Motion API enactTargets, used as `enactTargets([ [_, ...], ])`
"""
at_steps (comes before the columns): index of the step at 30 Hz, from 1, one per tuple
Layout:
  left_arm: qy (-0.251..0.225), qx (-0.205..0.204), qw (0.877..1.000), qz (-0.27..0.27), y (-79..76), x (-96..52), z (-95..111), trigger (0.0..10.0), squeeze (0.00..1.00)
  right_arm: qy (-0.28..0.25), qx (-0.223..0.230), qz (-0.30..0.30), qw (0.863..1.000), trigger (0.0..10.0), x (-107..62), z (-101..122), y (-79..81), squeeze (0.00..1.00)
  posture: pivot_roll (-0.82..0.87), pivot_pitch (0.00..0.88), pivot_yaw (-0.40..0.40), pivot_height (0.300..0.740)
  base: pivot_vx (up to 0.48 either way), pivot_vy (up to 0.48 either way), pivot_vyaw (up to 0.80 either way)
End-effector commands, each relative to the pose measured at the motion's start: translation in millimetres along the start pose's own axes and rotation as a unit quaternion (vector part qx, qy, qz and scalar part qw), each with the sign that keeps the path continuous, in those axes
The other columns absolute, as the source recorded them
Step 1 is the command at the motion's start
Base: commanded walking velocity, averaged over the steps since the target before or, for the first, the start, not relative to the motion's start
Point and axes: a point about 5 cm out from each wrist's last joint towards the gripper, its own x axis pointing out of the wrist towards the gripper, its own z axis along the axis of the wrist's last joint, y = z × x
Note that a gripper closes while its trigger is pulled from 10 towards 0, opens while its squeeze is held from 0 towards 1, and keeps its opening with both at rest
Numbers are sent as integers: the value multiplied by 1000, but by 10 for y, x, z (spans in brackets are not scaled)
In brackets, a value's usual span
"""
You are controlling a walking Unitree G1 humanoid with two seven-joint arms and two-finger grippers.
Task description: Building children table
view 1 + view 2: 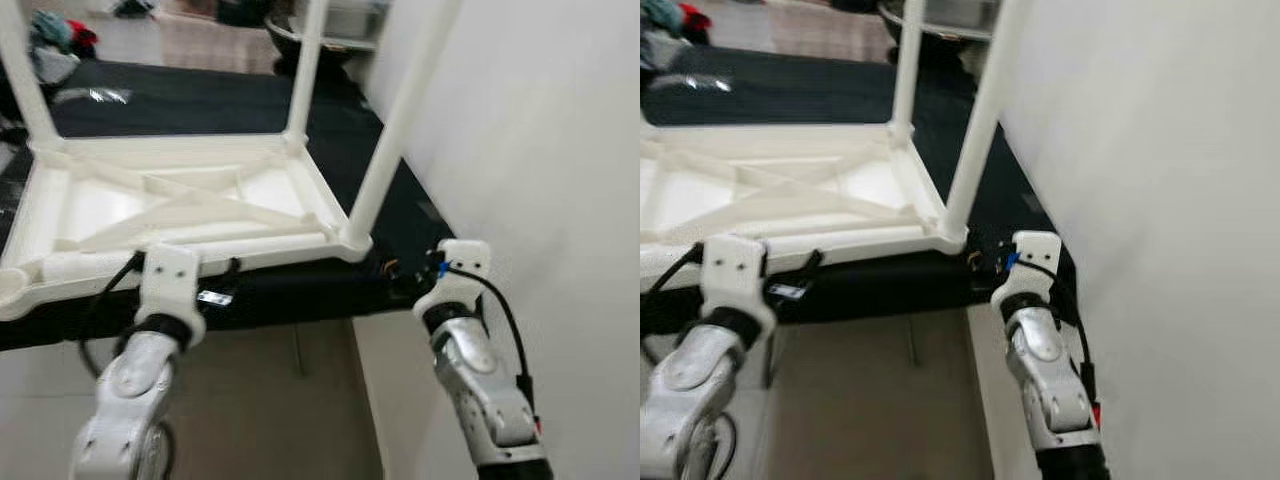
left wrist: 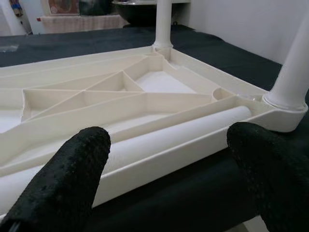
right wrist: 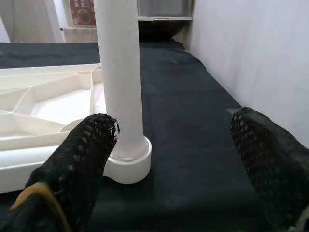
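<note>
A white plastic children's table [image 1: 190, 205] lies upside down on a black-covered surface [image 1: 200, 100]. Three legs stand up from its corners: near right [image 1: 395, 130], far right [image 1: 305, 70] and far left [image 1: 25, 80]. A loose white leg [image 2: 164, 137] lies along the near rim. The near left corner socket [image 1: 12, 288] holds no leg. My left gripper [image 2: 169, 169] is open just in front of the near rim, level with the loose leg. My right gripper [image 3: 174, 159] is open facing the base of the near right leg [image 3: 120, 87], a little short of it.
A white wall [image 1: 540, 150] rises close on the right. The black surface ends at a front edge [image 1: 300, 295] with pale floor [image 1: 270, 400] below. A clear wrapper [image 1: 95, 95] lies at the far left, and clothes [image 1: 55, 40] and a dark basin [image 1: 330, 35] sit beyond.
</note>
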Motion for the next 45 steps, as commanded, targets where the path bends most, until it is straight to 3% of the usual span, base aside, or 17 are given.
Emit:
enactTargets([
  [1,8,0,1000,5,18,-23,-12,10000,0,2,-5,0,1000,10000,-9,8,2,0,100,119,-149,740,0,0,0],
  [8,6,1,1000,25,222,6,52,10000,0,9,-5,2,1000,10000,-24,-12,31,0,112,104,-152,740,0,0,0],
  [11,0,3,1000,30,234,20,80,10000,0,10,-4,2,1000,10000,-26,-16,34,0,112,104,-151,740,0,0,0],
  [15,-12,33,999,17,144,50,113,10000,0,9,1,-11,1000,10000,-23,-8,13,0,104,89,-143,740,0,214,0],
  [21,-11,19,1000,4,45,54,109,10000,0,15,0,-10,1000,10000,-40,-20,15,0,104,81,-141,740,0,324,0],
  [45,-5,19,1000,-11,0,85,100,10000,0,3,3,-15,1000,10000,-36,50,23,0,99,104,-130,740,0,358,0],
])
